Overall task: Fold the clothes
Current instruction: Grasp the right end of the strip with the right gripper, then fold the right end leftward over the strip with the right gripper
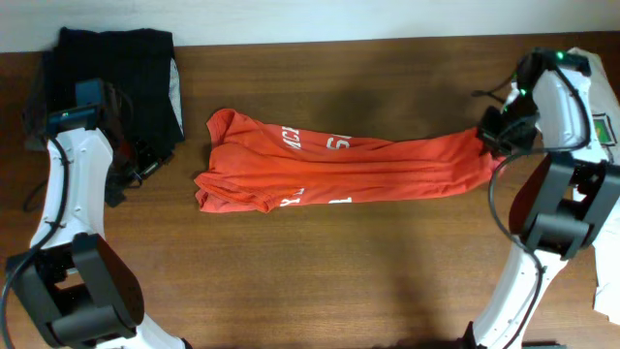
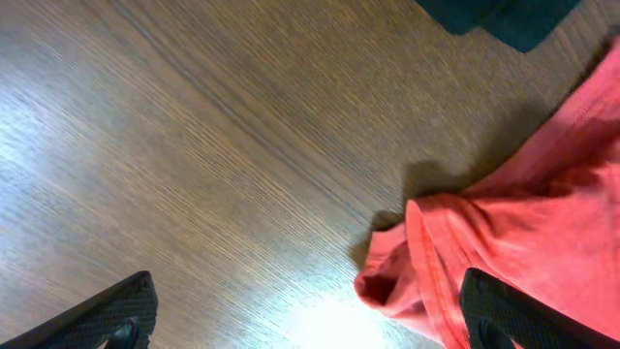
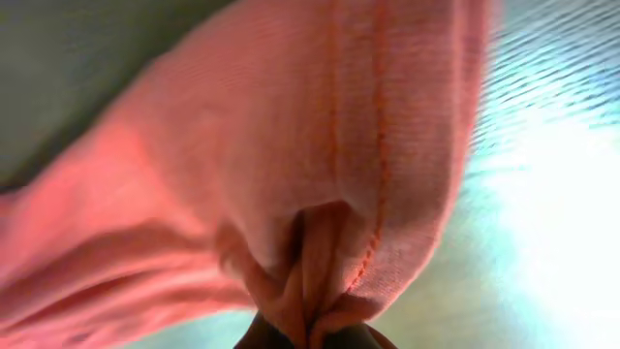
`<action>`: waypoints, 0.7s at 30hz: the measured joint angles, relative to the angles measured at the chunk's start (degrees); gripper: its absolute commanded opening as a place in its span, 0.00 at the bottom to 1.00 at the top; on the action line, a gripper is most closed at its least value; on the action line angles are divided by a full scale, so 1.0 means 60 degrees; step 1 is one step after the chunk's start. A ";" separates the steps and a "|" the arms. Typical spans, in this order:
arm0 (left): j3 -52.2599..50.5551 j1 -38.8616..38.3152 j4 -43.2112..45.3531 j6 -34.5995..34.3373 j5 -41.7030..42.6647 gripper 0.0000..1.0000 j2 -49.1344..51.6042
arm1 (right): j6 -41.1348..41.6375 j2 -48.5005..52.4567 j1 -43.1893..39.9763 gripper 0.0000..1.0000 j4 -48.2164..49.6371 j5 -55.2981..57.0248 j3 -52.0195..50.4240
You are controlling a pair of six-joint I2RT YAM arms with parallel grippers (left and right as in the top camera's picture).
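Note:
The red-orange T-shirt with white lettering lies stretched lengthwise across the middle of the table. My right gripper is shut on its right end, and the pinched cloth bunches between the fingers in the right wrist view. My left gripper is open and empty to the left of the shirt. Its wrist view shows the shirt's left edge next to the right finger, with bare wood between the fingers. A white T-shirt with a green emblem shows partly at the right edge.
A black garment lies at the back left corner, partly under my left arm. The wooden table extends to the front. My arm bases stand at the front left and front right.

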 measured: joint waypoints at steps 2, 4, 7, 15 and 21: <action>0.0000 0.0000 0.0000 0.0000 0.0164 0.99 0.0000 | 0.0047 -0.0382 0.0656 0.04 -0.0007 0.0058 0.0087; 0.0000 0.0000 -0.0004 0.0000 0.0280 0.99 0.0000 | 0.0084 -0.0506 0.1497 0.04 0.0000 0.0058 0.0120; 0.0000 -0.0018 -0.0007 0.0000 0.0324 0.99 0.0000 | 0.0306 -0.0506 0.2594 0.04 0.0204 0.0055 0.0120; 0.0000 -0.0528 -0.0007 0.0000 0.0353 0.99 0.0000 | 0.0718 -0.0488 0.5093 0.04 0.1020 -0.0415 0.0117; 0.0000 -0.0838 0.0007 0.0000 0.0357 0.99 0.0000 | 0.0951 -0.0342 0.5912 0.26 0.1800 -0.0492 -0.0372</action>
